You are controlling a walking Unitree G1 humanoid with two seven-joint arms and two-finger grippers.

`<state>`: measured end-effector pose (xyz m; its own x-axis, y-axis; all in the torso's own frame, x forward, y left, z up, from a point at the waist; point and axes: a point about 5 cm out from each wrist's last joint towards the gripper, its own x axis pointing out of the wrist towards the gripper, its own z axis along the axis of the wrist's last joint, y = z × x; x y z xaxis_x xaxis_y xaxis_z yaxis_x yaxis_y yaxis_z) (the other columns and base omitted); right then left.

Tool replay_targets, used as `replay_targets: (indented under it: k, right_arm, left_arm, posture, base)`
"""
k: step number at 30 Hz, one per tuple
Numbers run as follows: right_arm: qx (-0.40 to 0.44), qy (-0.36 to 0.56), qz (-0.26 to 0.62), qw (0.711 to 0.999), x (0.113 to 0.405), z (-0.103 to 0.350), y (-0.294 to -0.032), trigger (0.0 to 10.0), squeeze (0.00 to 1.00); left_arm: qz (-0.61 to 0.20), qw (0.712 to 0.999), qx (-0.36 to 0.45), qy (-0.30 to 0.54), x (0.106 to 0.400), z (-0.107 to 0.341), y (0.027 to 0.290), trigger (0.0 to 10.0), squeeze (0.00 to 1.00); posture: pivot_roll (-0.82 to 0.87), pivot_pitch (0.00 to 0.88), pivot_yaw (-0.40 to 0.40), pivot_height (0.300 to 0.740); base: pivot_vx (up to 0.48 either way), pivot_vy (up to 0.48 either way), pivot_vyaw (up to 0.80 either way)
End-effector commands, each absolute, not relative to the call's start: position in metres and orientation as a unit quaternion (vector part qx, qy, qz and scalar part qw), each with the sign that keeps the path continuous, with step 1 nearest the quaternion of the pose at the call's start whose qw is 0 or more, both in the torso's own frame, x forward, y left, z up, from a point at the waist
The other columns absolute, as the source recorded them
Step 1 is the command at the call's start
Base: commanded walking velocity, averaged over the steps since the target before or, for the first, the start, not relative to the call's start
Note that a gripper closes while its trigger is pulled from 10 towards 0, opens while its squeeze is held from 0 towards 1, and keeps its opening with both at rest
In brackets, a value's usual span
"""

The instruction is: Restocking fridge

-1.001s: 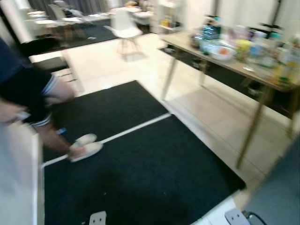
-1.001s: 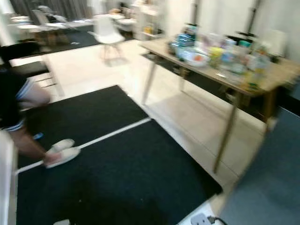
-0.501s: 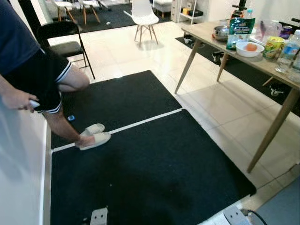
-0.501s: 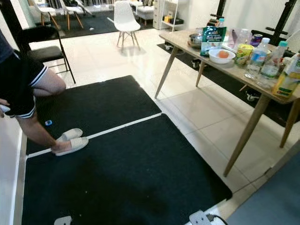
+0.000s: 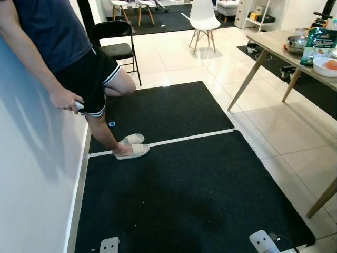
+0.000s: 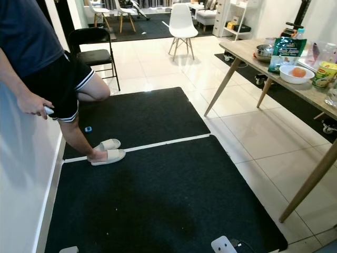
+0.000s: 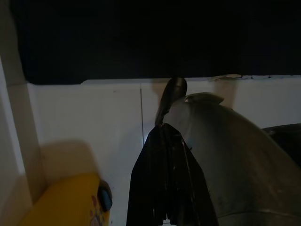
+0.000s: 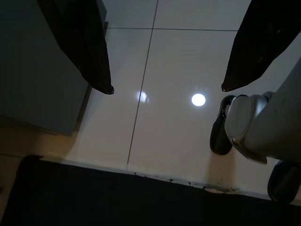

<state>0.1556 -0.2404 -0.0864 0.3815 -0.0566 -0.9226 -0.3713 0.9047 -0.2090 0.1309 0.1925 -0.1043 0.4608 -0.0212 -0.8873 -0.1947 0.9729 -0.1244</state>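
The right tool (image 8: pixel 167 89) is hanging spread and empty over the tiled floor (image 8: pixel 169 61), apparently idle because the stocked table (image 6: pixel 310 89) is standing well apart.

We are looking down at two black floor mats (image 6: pixel 158 195) lying end to end on glossy pale tiles (image 6: pixel 253 132), a white strip showing between them. A white wall (image 5: pixel 31 200) is running along our left. A black folding chair (image 6: pixel 93 47) and a white chair (image 6: pixel 180 21) are standing farther back, and a wooden table (image 6: pixel 263 60) is standing at right.
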Motion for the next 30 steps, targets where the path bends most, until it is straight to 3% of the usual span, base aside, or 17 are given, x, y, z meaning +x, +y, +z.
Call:
replay_targets:
  k: [1,8,30]
  right_arm:
    - [-0.197,0.55,0.096,0.806,0.1536,-0.0873,-0.2404,10.0,0.0]
    - [-0.196,0.551,0.097,0.805,0.1539,-0.0872,-0.2402,10.0,0.0]
    - [-0.194,0.551,0.099,0.806,0.1542,-0.0871,-0.2401,10.0,0.0]
  left_arm:
    - [0.045,0.85,-0.095,0.517,0.1303,-0.1041,0.1944,10.0,0.0]
    - [0.044,0.85,-0.093,0.516,0.1306,-0.1038,0.1955,10.0,0.0]
    - [0.039,0.852,-0.09,0.514,0.1319,-0.1031,0.1963,10.0,0.0]
  posture:
    - [-0.1,0.0,0.002,0.74]
    - [-0.1,0.0,0.004,0.74]
    - [-0.1,0.0,0.003,0.74]
  base:
    - [0.0,0.0,0.0]
    - [0.0,0.0,0.0]
    - [0.32,0.0,0.0]
